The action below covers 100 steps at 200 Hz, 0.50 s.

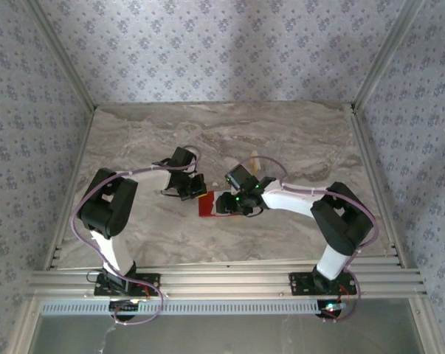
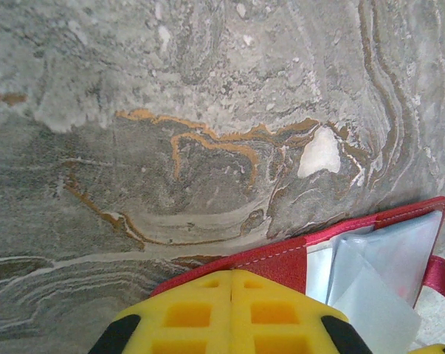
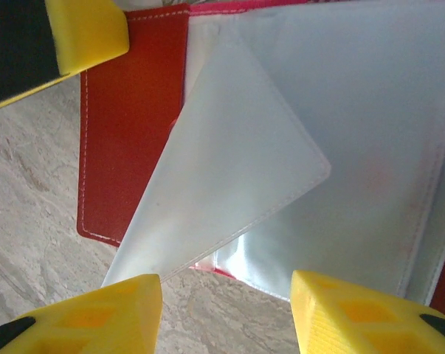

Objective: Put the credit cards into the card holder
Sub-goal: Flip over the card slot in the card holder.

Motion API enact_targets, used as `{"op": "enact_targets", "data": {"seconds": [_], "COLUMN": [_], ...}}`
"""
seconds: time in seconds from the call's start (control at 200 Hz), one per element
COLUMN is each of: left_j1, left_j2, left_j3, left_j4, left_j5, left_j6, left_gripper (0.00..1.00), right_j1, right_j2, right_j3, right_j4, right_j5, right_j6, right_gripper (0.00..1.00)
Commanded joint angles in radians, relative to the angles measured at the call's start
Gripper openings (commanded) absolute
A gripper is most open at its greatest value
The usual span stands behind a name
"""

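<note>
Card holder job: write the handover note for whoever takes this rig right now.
Left hand: shut, tips down on the red edge of the card holder.
Right hand: open, hovering over the clear sleeves.
Holder lies open on the table between both hands, with one sleeve askew.
Done: holder opened; sleeves look empty.
Left: fetch the cards and slide them in. A pale tan piece beyond the right arm may be one.

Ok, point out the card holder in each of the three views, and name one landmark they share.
Top external: the card holder is a small red patch at mid-table.
Left wrist: it lies open at the bottom right, its clear sleeves showing.
Right wrist: it spreads across the top and right, with its red cover at the left.
Shared landmark: the grey marble table beneath it.
</note>
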Motion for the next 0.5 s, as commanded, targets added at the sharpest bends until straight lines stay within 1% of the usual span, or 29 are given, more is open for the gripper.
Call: {"op": "enact_targets", "data": {"seconds": [0.0, 0.135, 0.3, 0.41, 0.495], "left_j1": [0.001, 0.001, 0.001, 0.003, 0.014], "left_j2": [0.065, 0.063, 0.062, 0.056, 0.038], "left_j3": [-0.025, -0.025, -0.026, -0.032, -0.047], "left_j4": [-0.036, -0.035, -0.031, -0.026, -0.002], "left_j5": [-0.083, -0.083, -0.075, -0.059, -0.018], "left_j6": [-0.010, -0.010, -0.012, -0.016, -0.025], "left_gripper": [0.03, 0.03, 0.03, 0.03, 0.03], "right_j1": [-0.002, 0.004, 0.007, 0.010, 0.005], "right_j2": [0.017, 0.058, 0.094, 0.115, 0.136], "right_j3": [0.021, 0.072, 0.120, 0.137, 0.142], "right_j4": [-0.002, 0.008, 0.046, 0.084, 0.108], "right_j5": [-0.002, -0.021, -0.060, -0.089, -0.115], "right_j6": [0.005, -0.011, -0.023, -0.036, -0.037], "right_gripper": [0.52, 0.52, 0.42, 0.44, 0.46]}}
